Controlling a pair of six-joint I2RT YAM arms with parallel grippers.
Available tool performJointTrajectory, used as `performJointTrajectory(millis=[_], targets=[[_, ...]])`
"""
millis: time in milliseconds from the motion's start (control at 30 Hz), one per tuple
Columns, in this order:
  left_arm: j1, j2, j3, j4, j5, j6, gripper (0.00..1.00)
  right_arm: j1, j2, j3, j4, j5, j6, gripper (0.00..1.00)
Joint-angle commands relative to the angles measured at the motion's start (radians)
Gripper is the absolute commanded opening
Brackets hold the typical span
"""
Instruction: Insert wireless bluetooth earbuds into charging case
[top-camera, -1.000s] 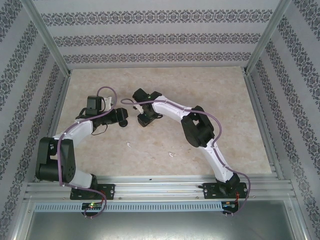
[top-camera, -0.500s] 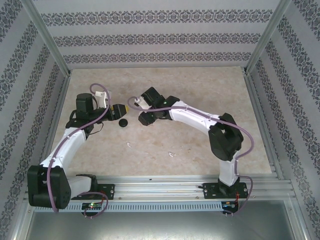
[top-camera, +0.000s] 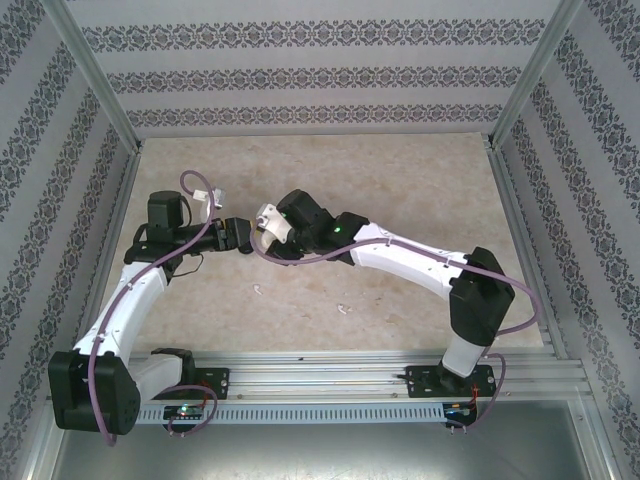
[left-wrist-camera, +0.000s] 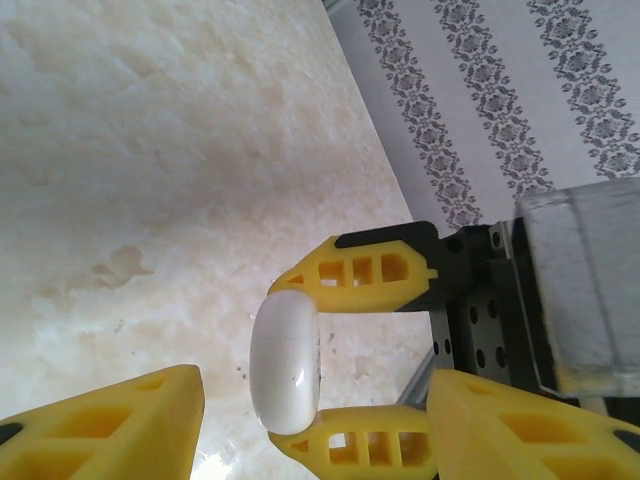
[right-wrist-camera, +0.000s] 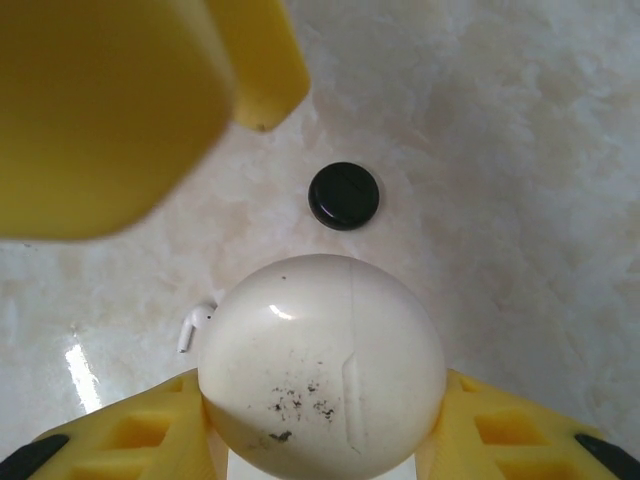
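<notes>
The white case (left-wrist-camera: 285, 365) is offered across.
The right end effector (right-wrist-camera: 322, 400) grasps it above the bench (top-camera: 400, 180), edge toward the released left end effector (top-camera: 240, 236), probably so that one can pry the lid.

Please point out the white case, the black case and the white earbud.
white case (right-wrist-camera: 322, 365): right wrist view, middle of its shell.
black case (right-wrist-camera: 343, 196): right wrist view, centre of top.
white earbud (right-wrist-camera: 193, 327): right wrist view, its middle.

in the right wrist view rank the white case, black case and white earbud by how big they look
1. white case, largest, though being nearest the camera inflates it
2. black case
3. white earbud, smallest
</notes>
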Motion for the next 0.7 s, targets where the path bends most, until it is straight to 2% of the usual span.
performJointTrajectory(millis=[0, 133, 300, 567, 667], targets=[[0.003, -0.023, -0.001, -0.012, 0.076, -0.033, 0.60, 0.018, -0.060, -0.007, 0.042, 0.018, -0.041, 0.36], [-0.008, -0.045, -0.033, 0.059, 0.096, -0.083, 0.60, 0.029, -0.077, -0.004, 0.048, 0.017, -0.042, 0.36], [-0.020, -0.045, -0.042, 0.072, 0.097, -0.100, 0.55, 0.046, -0.086, -0.007, 0.053, 0.031, -0.041, 0.37], [-0.064, -0.030, -0.051, 0.082, 0.096, -0.105, 0.54, 0.048, -0.094, -0.015, 0.052, 0.040, -0.027, 0.36], [-0.080, -0.021, -0.057, 0.095, 0.095, -0.111, 0.49, 0.048, -0.097, -0.017, 0.054, 0.044, -0.026, 0.36]])
